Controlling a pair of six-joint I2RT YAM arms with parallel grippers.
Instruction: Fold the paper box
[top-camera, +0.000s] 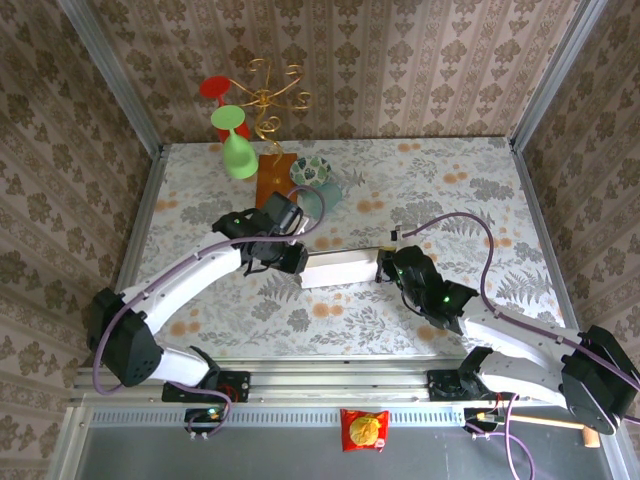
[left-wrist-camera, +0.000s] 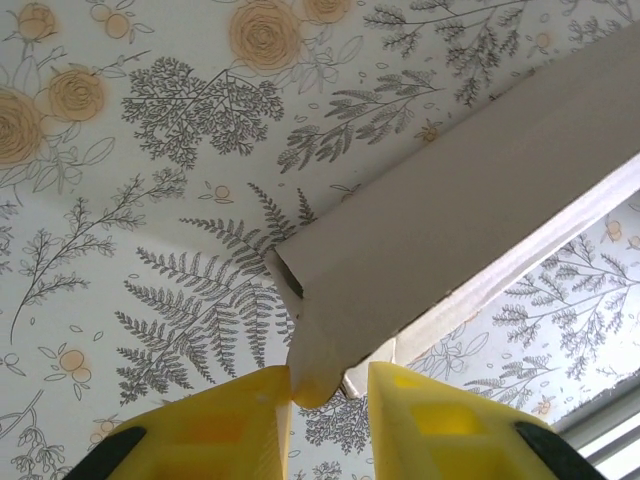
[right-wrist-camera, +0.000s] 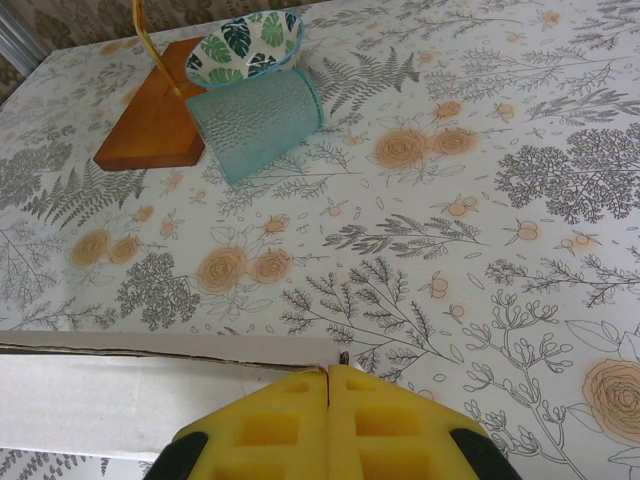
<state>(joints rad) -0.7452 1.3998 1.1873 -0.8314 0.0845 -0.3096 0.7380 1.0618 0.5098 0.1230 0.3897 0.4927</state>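
1. The left gripper (left-wrist-camera: 330, 395) had its 2 yellow pads apart. A corner flap of the paper box (left-wrist-camera: 450, 230) sat between them, touching the left pad with a gap at the right pad, so nothing was clamped.
2. Beyond that flap the box ran up and to the gripper's right until the frame edge cut it off.
3. The right gripper (right-wrist-camera: 330, 380) had its pads pressed together. The box's end edge ran into their seam, pinched there as far as could be made out, though the pads hid the contact itself.
4. From above, the box spanned the gap between the 2 grippers over the table (top-camera: 450, 180), with each wrist covering 1 end.
5. Well ahead of the right gripper and to its left, a teal cup (right-wrist-camera: 255, 120) lay on its side just beside a wooden board (right-wrist-camera: 150, 125).
6. A leaf-patterned bowl (right-wrist-camera: 245, 45) sat just behind the cup, tilted, its patterned inside showing. The cup's inside could not be seen.
7. Beyond the board rose a gold wire stand (top-camera: 268, 95), with a green goblet (top-camera: 235, 140) and a red goblet (top-camera: 218, 88) near it. What they rested on was hard to tell.
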